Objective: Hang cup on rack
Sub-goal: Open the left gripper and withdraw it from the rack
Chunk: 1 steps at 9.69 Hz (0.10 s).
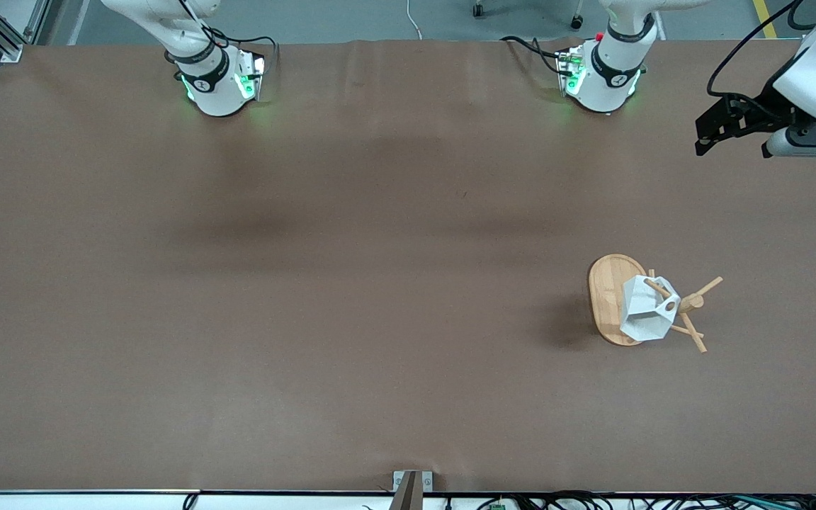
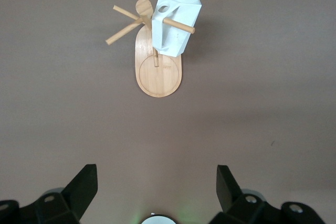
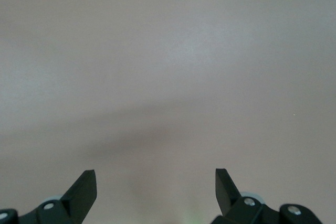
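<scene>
You'll see the cup hanging on the rack toward the surface's left-arm end; left end effector and right end effector both gape wide, empty.

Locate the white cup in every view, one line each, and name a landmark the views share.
Front view: the cup hangs on a peg of the rack, toward the left arm's end of the table.
Left wrist view: the cup shows near the top edge, a peg through its handle hole, above the oval base.
Right wrist view: not in it; only bare table.
Shared landmark: the rack.
</scene>
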Available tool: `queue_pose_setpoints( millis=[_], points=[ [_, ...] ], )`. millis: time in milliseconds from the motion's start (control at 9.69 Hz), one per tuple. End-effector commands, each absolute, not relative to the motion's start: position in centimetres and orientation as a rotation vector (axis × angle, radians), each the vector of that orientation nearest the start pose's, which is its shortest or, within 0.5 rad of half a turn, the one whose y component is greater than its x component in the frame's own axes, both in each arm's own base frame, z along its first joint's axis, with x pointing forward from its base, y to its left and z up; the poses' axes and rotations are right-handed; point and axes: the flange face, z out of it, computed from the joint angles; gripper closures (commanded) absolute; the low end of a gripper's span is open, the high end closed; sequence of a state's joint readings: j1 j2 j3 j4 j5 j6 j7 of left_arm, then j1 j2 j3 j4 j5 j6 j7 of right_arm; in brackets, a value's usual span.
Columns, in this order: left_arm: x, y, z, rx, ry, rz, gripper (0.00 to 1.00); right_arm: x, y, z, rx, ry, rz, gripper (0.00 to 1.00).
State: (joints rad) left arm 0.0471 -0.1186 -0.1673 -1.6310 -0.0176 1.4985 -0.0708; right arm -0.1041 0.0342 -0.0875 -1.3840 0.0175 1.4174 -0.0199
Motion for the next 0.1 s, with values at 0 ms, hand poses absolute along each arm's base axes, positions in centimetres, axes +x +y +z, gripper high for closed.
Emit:
queue_pose_setpoints(
  millis=[0],
  points=[
    [50.46, -6.72, 63.51, -3.134, 0.066, 0.079, 0.00, 53.51, -10.07, 68.12, -3.111, 0.275, -0.015, 0.00]
  ],
)
